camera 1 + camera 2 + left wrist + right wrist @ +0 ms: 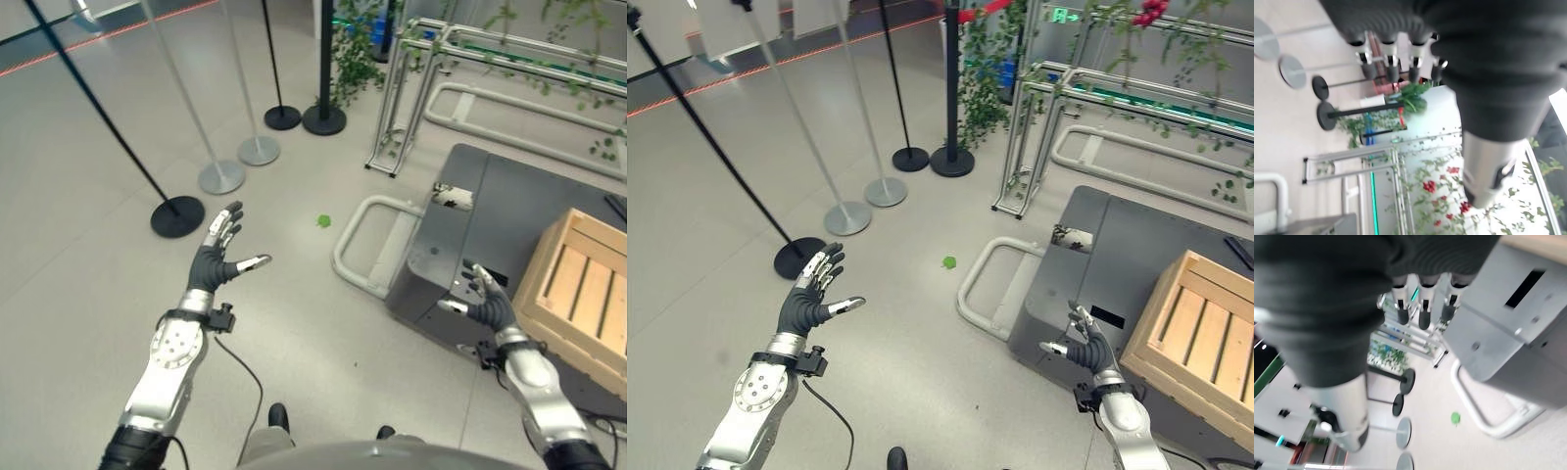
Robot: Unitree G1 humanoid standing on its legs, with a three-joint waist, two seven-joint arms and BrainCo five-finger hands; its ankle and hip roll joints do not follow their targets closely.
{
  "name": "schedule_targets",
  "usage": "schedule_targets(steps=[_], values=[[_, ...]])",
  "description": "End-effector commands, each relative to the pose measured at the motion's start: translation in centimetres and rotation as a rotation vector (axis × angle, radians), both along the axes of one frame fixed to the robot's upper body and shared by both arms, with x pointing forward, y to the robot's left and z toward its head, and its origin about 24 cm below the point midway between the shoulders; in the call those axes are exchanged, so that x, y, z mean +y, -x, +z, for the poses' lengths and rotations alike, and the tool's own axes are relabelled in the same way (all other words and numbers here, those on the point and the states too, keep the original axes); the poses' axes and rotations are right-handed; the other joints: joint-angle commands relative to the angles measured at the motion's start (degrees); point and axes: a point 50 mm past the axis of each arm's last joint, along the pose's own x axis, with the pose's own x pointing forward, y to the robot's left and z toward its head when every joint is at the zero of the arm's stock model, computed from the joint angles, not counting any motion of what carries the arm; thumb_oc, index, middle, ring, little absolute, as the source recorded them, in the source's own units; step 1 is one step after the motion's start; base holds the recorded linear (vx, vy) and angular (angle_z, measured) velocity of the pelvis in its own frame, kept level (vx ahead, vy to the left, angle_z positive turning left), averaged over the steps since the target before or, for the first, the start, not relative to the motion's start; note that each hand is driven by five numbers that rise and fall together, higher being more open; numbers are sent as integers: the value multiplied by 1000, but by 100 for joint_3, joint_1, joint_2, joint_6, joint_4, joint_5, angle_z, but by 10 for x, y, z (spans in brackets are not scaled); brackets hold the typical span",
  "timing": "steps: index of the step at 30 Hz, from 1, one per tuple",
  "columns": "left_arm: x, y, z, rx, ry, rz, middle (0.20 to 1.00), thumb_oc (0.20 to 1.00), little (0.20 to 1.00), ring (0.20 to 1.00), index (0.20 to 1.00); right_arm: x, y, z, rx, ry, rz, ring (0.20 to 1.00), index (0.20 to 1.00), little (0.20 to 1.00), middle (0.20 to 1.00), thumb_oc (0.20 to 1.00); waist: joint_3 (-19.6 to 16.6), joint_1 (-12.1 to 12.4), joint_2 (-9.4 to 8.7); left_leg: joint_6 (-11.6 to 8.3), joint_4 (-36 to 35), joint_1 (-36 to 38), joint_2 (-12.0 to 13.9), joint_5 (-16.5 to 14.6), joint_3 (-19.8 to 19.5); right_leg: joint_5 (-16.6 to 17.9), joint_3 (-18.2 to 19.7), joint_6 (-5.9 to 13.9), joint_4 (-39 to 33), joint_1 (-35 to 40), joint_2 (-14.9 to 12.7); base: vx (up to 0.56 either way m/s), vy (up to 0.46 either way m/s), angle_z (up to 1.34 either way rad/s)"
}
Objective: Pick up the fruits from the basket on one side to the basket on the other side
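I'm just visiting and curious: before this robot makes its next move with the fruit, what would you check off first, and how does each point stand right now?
1. Left hand free: ok. Its fingers are spread over bare floor and hold nothing.
2. Right hand free: ok. Fingers relaxed, over the edge of the grey cart, nothing in it.
3. Fruit located: not ok. The one candidate is a small green object lying on the floor; what it is, cannot tell.
4. Basket located: not ok. A wooden crate stands on the cart, and the part that shows looks empty.
5. Path around the hands: cannot tell. Stanchion bases stand on the floor just beyond the left hand.
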Motion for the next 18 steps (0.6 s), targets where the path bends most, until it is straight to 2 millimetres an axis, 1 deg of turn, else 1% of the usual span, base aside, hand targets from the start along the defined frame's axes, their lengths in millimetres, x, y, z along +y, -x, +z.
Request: schedule_targets(steps=[1,3,4,5,6,7,8,10,12,14,18], values=[[5,-1,13,-68,60,-4,1000,1000,1000,1000,1000,9,-20,26,-126,9,70,1000,1000,1000,1000,1000,-173,62,-281,28,233,120,-155,-463,-1,212,111,411,-226,-60,-161,-11,-127,-8],[8,-1,9,-51,82,17,1000,1000,1000,1000,1000,11,-22,26,-123,0,81,1000,1000,1000,1000,1000,-207,-20,-293,-8,209,172,-105,-426,83,240,197,383,-337,-22,-97,-10,-118,-24],[9,-1,7,-44,102,35,1000,1000,1000,1000,1000,14,-25,26,-124,-15,87,1000,1000,1000,1000,1000,-248,-124,-301,-38,199,223,-67,-408,199,277,289,368,-448,8,-44,-4,-82,-30],[9,-1,7,-44,102,36,1000,1000,1000,1000,1000,14,-25,26,-124,-15,88,1000,1000,1000,1000,1000,-245,-120,-300,-40,196,229,-64,-408,207,283,297,366,-456,12,-41,5,-90,-40],[10,-1,4,-32,125,49,1000,1000,1000,1000,1000,16,-26,26,-126,-36,88,1000,1000,1000,1000,1000,-272,-197,-308,-64,215,269,-47,-415,273,311,355,365,-548,55,-13,5,-36,-33],[10,-1,4,-32,125,49,1000,1000,1000,1000,1000,16,-26,26,-126,-36,88,1000,1000,1000,1000,1000,-269,-194,-307,-65,216,274,-45,-416,278,316,360,364,-555,60,-11,10,-59,-40],[9,-1,1,-21,122,47,1000,1000,1000,1000,1000,14,-25,24,-121,-45,77,1000,1000,1000,1000,1000,-283,-273,-314,-73,232,311,-37,-434,328,329,424,358,-589,88,0,6,-24,-24],[9,-2,1,-21,122,47,1000,1000,1000,1000,1000,14,-25,24,-121,-45,77,1000,1000,1000,1000,1000,-280,-267,-314,-74,231,317,-37,-435,334,331,430,358,-592,92,1,3,-12,-10],[8,-1,-5,11,116,42,1000,1000,1000,1000,1000,10,-17,19,-101,-71,49,1000,1000,1000,1000,1000,-315,-391,-326,-85,248,415,-14,-480,457,356,515,349,-648,153,12,42,-30,-2],[8,-1,-7,20,116,43,1000,1000,1000,1000,1000,8,-14,16,-94,-83,34,1000,1000,1000,1000,1000,-327,-428,-328,-97,269,445,-7,-497,519,378,566,349,-696,167,19,14,-18,-23],[10,0,-11,35,108,56,1000,1000,1000,1000,1000,9,-14,14,-89,-92,25,1000,1000,1000,1000,1000,-340,-477,-335,-98,316,484,11,-538,628,426,693,345,-757,151,34,-5,-19,-20]])
